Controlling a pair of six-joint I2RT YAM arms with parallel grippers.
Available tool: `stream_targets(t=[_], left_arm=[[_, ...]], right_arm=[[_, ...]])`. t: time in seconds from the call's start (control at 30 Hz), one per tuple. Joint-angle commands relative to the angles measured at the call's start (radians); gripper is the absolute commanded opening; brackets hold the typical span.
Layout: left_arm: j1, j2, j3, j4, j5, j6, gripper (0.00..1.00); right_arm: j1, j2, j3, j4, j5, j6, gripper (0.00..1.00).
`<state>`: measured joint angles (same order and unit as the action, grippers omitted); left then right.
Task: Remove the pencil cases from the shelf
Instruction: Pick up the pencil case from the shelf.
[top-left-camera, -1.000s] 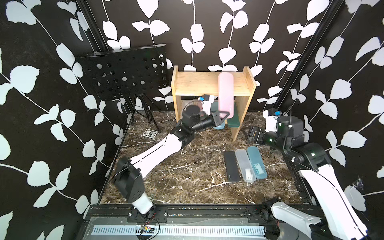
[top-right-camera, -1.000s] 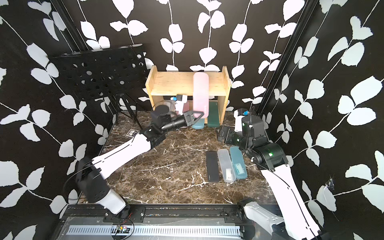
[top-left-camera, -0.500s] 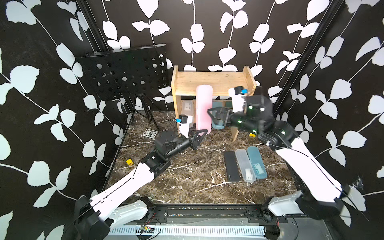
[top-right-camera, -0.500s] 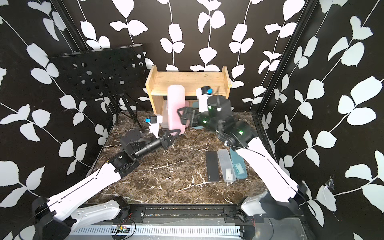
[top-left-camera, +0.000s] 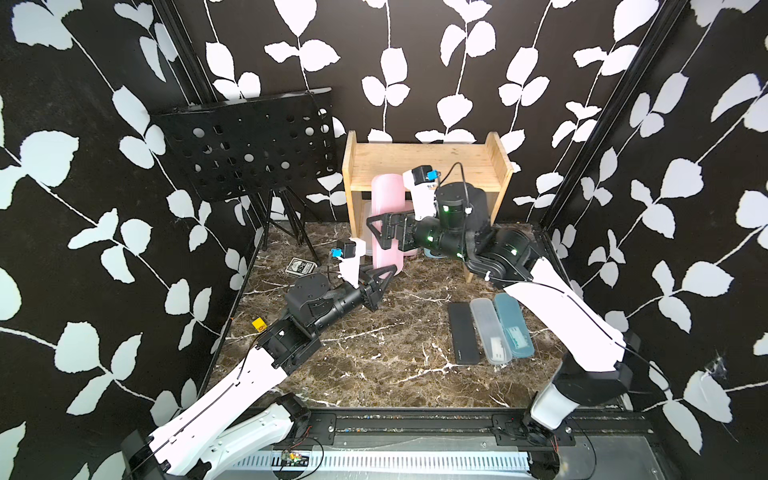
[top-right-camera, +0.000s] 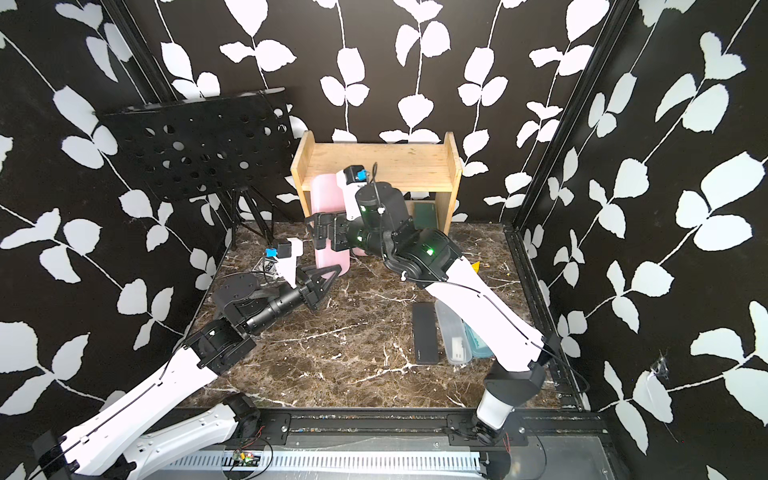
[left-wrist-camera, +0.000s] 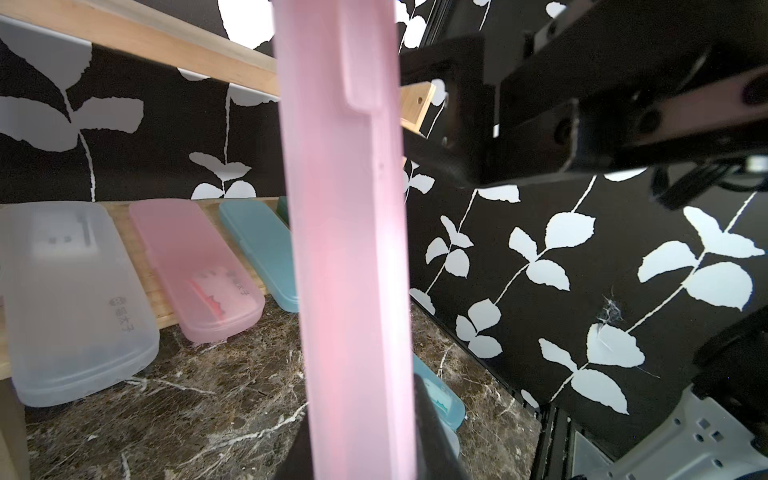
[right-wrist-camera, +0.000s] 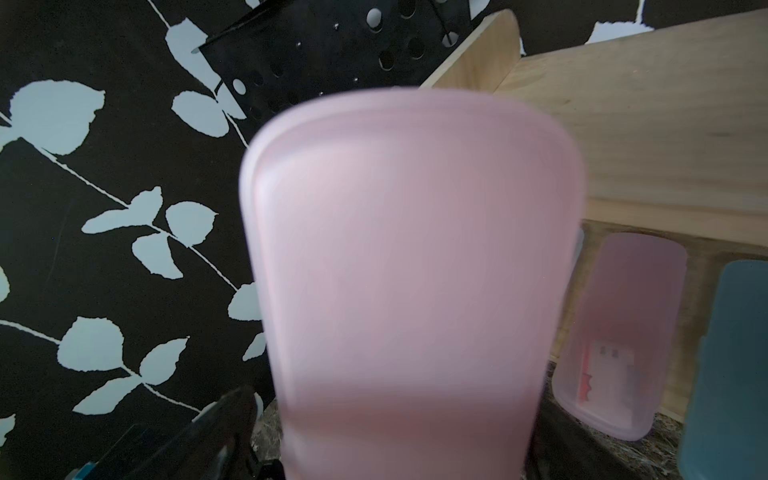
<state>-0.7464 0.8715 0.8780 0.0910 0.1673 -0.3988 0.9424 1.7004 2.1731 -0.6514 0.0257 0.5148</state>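
Pink case (top-left-camera: 385, 195) stands on end just in front of the shelf (top-left-camera: 424, 162), its foot pinched in the closed left gripper (top-left-camera: 386, 276), which reaches up from the marble table (top-left-camera: 374, 365). At the case's middle sits the right gripper (top-left-camera: 376, 230), jaws spread wide. In the left wrist view its fingers (left-wrist-camera: 453, 58) end at the case's broad face, and I cannot tell whether they touch it. On the low tier, side by side, lie a frosted case (left-wrist-camera: 70, 299), a second pink case (left-wrist-camera: 195, 266), a teal case (left-wrist-camera: 257, 245) and a sliver of a green case (left-wrist-camera: 283, 208), their near ends poking past the board's edge. The upright case and the right arm (top-left-camera: 573, 316) stand directly before that tier, so in both top views most of it is covered. Well apart, toward the table's right, a black case (top-left-camera: 463, 332), a clear case (top-left-camera: 490, 332) and a blue case (top-left-camera: 513, 324) lie flat in a close row. In a top view the right arm crosses over the blue one and part of the clear one. A black music stand (top-left-camera: 249, 145) stands left of the shelf, a small card box (top-left-camera: 301, 266) lies by its legs, and a yellow bit (top-left-camera: 258, 324) sits at the table's left edge. The right wrist view is filled by the pink case's blurred face, and that gripper's own jaws show dark at the bottom on either side of it.
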Motion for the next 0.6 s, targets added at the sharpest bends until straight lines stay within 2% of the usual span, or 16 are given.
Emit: stream_targets(t=[0.0, 0.37, 0.4, 0.47, 0.5, 0.57], left_arm=[[-0.004, -0.031, -0.011, 0.004, -0.005, 0.027, 0.0], [-0.004, -0.04, -0.012, -0.02, -0.039, 0.031, 0.0], [-0.004, -0.04, -0.016, -0.018, -0.046, 0.031, 0.09], [-0.004, -0.039, -0.025, -0.018, -0.07, 0.032, 0.57], [-0.004, -0.04, -0.025, -0.025, -0.086, 0.032, 0.76], [-0.004, -0.046, -0.025, -0.044, -0.118, 0.032, 0.96]], right_arm=[[0.008, 0.02, 0.055, -0.022, 0.007, -0.019, 0.98], [0.01, -0.022, -0.002, -0.035, 0.055, -0.017, 0.75], [0.009, -0.029, -0.011, -0.039, 0.057, -0.018, 0.73], [0.01, -0.045, -0.04, -0.039, 0.068, -0.019, 0.7], [0.01, -0.055, -0.065, -0.04, 0.076, -0.018, 0.7], [0.007, -0.08, -0.105, -0.044, 0.102, -0.023, 0.69]])
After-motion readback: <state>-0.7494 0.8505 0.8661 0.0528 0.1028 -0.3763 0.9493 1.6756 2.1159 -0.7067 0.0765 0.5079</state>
